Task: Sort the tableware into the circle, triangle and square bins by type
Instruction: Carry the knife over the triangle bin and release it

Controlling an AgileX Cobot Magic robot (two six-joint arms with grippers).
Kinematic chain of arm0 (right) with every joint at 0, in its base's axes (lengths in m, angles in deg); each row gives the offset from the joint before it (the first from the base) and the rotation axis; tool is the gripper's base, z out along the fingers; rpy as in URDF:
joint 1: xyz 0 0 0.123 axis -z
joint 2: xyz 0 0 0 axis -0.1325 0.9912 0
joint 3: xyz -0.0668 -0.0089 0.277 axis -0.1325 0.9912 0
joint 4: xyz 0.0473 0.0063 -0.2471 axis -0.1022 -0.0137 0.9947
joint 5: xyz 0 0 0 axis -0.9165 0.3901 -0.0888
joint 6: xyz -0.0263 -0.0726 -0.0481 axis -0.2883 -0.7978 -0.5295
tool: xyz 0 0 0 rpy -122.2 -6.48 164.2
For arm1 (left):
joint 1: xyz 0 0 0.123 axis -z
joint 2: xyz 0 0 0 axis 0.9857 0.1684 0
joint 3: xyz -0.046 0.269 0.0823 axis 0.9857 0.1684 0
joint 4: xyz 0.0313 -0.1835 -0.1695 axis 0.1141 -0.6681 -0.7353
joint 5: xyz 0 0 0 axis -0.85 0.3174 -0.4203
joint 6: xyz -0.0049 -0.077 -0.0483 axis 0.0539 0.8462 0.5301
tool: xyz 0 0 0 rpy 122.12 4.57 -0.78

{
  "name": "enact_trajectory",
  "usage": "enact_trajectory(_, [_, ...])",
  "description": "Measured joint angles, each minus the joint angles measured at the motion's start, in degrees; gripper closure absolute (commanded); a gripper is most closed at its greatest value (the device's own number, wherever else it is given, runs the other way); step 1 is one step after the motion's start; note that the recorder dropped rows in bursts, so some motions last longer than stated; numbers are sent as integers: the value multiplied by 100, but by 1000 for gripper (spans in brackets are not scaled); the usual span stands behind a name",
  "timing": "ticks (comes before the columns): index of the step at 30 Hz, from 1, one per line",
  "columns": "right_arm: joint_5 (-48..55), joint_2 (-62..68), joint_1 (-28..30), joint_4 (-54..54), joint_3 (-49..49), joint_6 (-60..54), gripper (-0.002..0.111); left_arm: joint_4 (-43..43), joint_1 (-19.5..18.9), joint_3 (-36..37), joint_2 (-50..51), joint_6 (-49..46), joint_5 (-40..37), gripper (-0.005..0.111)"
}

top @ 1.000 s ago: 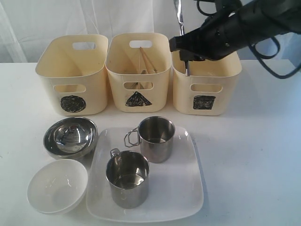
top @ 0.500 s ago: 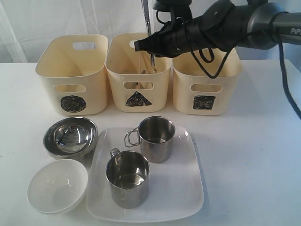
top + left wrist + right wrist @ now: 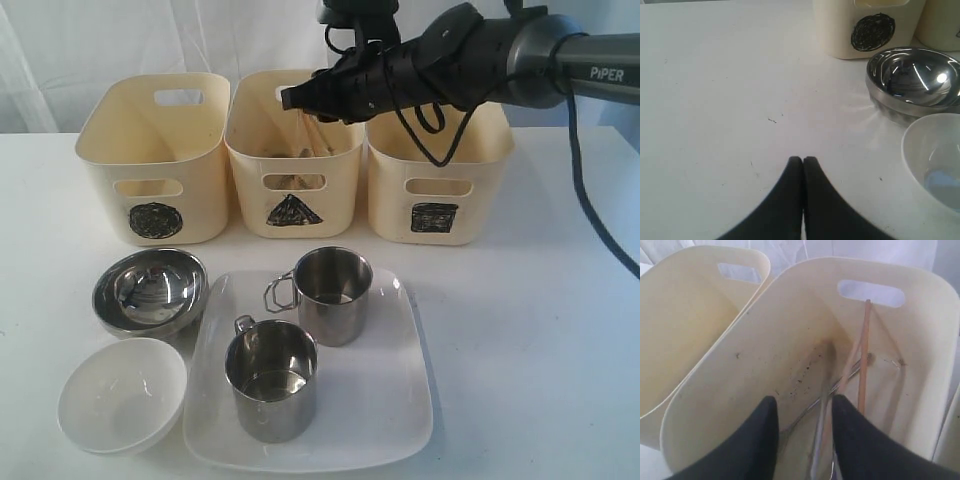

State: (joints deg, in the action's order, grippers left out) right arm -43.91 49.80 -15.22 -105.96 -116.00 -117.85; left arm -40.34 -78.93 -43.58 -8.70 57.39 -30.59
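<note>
My right gripper (image 3: 291,98) (image 3: 802,407) hangs open over the triangle bin (image 3: 292,170) (image 3: 765,350). A blurred piece of steel cutlery (image 3: 820,435) shows between its fingers, inside the bin, beside wooden chopsticks (image 3: 864,350) (image 3: 315,135). Two steel mugs (image 3: 332,292) (image 3: 272,378) stand on the large white square plate (image 3: 390,400). Left of the plate are the steel bowl (image 3: 150,290) (image 3: 912,80) and the small white bowl (image 3: 122,393) (image 3: 935,165). My left gripper (image 3: 802,159) is shut and holds nothing, low over bare table short of the bowls.
The circle bin (image 3: 155,160) (image 3: 865,30) (image 3: 690,315) stands left of the triangle bin, and the square bin (image 3: 438,180) right of it, under my right arm. A white curtain hangs behind the bins. The white table (image 3: 540,330) stretches to the right.
My right gripper carried an upright steel piece from over the square bin leftward to over the triangle bin. It has now let go; the piece no longer sticks up above the gripper.
</note>
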Motion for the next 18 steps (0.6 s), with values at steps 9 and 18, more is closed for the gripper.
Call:
enact_trajectory(9, [2452, -1276, -8, 747, 41, 595, 108, 0, 0, 0, 0, 0, 0, 107])
enact_trajectory(18, [3020, -1950, -8, 1822, 1747, 1967, 108, 0, 0, 0, 0, 0, 0, 107])
